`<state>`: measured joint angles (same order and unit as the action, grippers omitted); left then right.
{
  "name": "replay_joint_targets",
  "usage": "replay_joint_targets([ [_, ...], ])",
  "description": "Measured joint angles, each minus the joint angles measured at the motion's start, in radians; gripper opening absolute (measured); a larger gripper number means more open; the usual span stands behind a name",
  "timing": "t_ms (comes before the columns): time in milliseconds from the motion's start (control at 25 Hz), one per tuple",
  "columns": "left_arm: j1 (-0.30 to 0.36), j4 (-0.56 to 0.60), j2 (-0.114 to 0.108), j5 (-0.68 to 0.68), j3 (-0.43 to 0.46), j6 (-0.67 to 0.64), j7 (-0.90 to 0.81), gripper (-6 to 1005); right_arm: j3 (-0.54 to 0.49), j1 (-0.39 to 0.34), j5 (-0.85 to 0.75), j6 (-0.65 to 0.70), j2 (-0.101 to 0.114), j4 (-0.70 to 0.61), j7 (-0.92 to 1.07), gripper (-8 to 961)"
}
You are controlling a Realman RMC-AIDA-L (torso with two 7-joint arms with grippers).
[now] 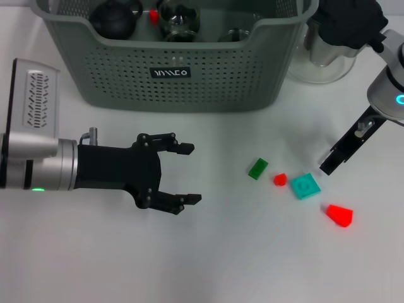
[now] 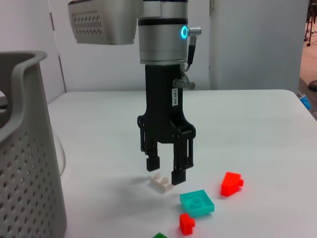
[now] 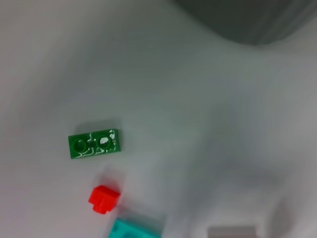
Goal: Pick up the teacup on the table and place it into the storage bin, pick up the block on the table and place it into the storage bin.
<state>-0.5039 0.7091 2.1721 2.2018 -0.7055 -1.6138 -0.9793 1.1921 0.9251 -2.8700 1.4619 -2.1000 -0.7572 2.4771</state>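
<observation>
The grey-green storage bin (image 1: 208,88) stands at the back of the table; its perforated wall also shows in the left wrist view (image 2: 25,188). Inside it lie a black teapot (image 1: 113,19), glassware (image 1: 178,19) and a small red block (image 1: 153,14). No teacup shows on the table. My right gripper (image 1: 329,165) points down, open, its fingertips just above a small white block (image 2: 162,182), which also shows in the right wrist view (image 3: 233,232). My left gripper (image 1: 192,173) is open and empty, hovering left of the blocks.
Loose blocks lie on the white table: green (image 1: 257,168), small red (image 1: 279,179), teal (image 1: 305,186), and a larger red one (image 1: 339,215). A clear glass plate lies right of the bin.
</observation>
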Motion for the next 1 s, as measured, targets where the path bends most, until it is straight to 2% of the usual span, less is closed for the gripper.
replay_joint_targets([
  [80,-0.002,-0.004,0.0,0.0,0.0,0.005,0.0,891,0.0,0.003,0.0,-0.011,0.0,0.012,0.0,688],
  [760,-0.006,-0.013,-0.002,-0.001,0.0,0.015,-0.01,892,0.029,0.009,0.001,-0.064,-0.002,0.054,0.0,667],
  [1000,-0.005,-0.013,-0.002,-0.001,0.0,0.016,-0.012,892,0.05,0.01,0.012,-0.065,-0.004,0.056,0.0,589],
])
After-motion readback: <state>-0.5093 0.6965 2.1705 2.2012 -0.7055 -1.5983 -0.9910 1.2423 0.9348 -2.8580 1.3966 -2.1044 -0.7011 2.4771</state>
